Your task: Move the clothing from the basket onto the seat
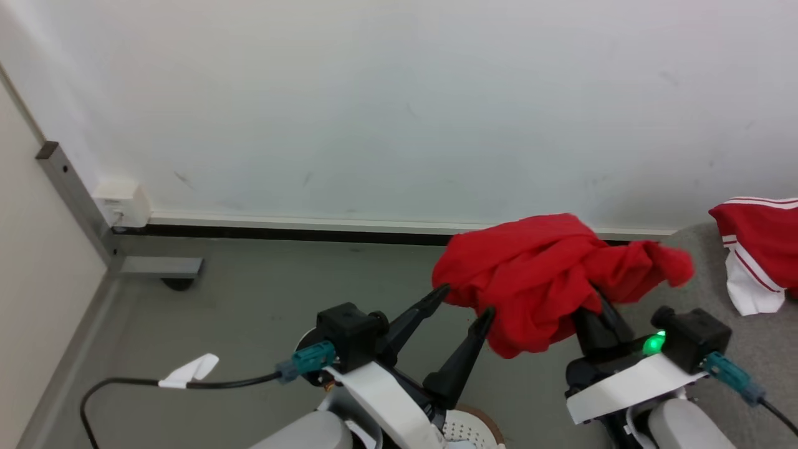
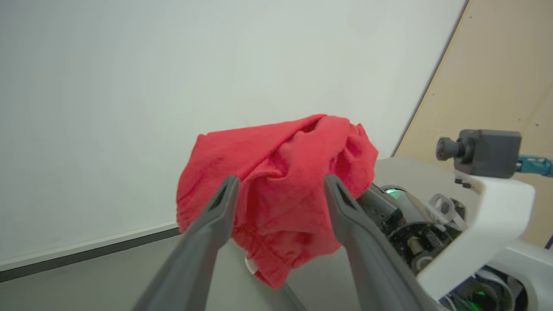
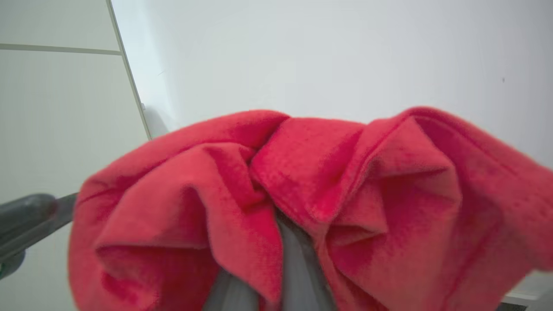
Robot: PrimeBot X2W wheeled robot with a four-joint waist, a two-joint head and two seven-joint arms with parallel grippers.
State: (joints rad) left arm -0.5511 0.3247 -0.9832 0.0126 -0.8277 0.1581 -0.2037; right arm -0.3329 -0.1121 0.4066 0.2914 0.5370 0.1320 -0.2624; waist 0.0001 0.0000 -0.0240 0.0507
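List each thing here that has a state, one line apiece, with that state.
Left end effector: open, gripping nothing.
Right end effector: shut on the red garment.
Red garment: bunched, held up in the air.
Striped garment: lying crumpled on the seat.
Basket: mostly hidden below the arms; contents cannot be told.
Seat: carrying the striped garment.

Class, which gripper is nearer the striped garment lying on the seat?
Right. The right gripper, shut on another red garment, sits just left of the striped garment; the open left gripper is farther left.
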